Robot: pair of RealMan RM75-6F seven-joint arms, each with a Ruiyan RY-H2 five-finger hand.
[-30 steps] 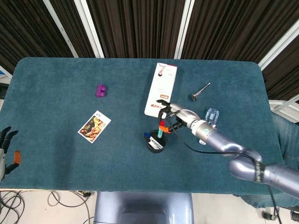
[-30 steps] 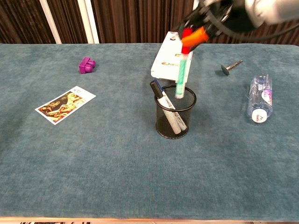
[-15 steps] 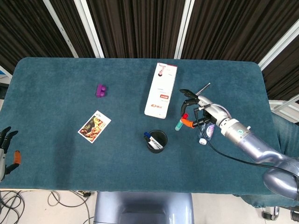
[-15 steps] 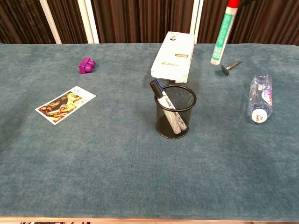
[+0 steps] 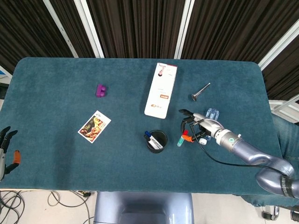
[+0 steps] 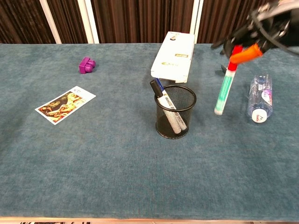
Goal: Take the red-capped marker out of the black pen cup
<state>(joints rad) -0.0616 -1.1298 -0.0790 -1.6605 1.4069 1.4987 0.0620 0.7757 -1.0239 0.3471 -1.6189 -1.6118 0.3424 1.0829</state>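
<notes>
My right hand pinches the red-capped marker by its cap end. The green-and-white body hangs nearly upright, tip close above the cloth, well right of the black mesh pen cup. The cup stands upright near the table's middle with two other pens, one blue-capped, leaning in it. My left hand hangs off the table's left edge, fingers apart, holding nothing.
A clear plastic bottle lies just right of the marker. A white box lies behind the cup, a metal valve to its right. A purple block and a picture card sit on the left.
The right hand lifted the marker clear of the cup, carried it right, then lowered it toward the cloth beside the bottle. The left hand has not moved.
</notes>
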